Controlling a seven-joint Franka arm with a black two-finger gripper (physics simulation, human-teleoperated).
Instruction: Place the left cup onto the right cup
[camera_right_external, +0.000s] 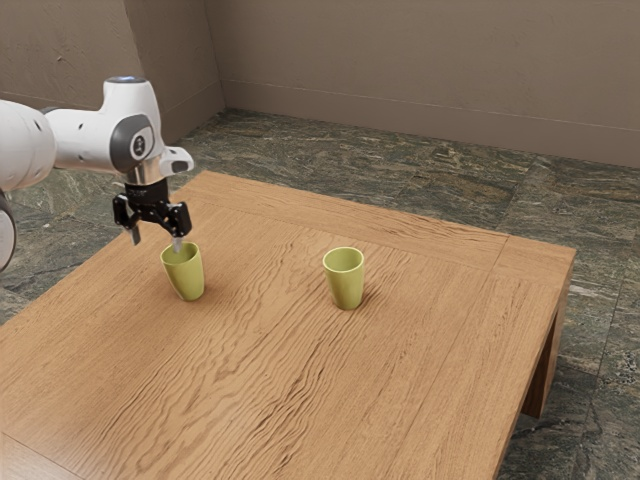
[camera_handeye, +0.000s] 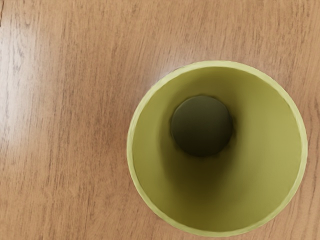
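From the side, my fingers (camera_right_external: 157, 240) hang spread open, holding nothing, just above the left cup (camera_right_external: 184, 270) on the table (camera_right_external: 300, 380). The right cup (camera_right_external: 344, 277) stands well apart from it. My wrist camera looks straight down into the left cup (camera_handeye: 250, 175).

Two yellow-green cups are on the desk (camera_right_external: 300, 380), both upright with mouths open to the top. The left cup (camera_right_external: 183, 271) stands toward the exterior view's left and tapers to a narrow base. Looking straight down into it, it's empty, its round bottom in shadow. The right cup (camera_right_external: 343, 278) has the same shape and stands well apart.
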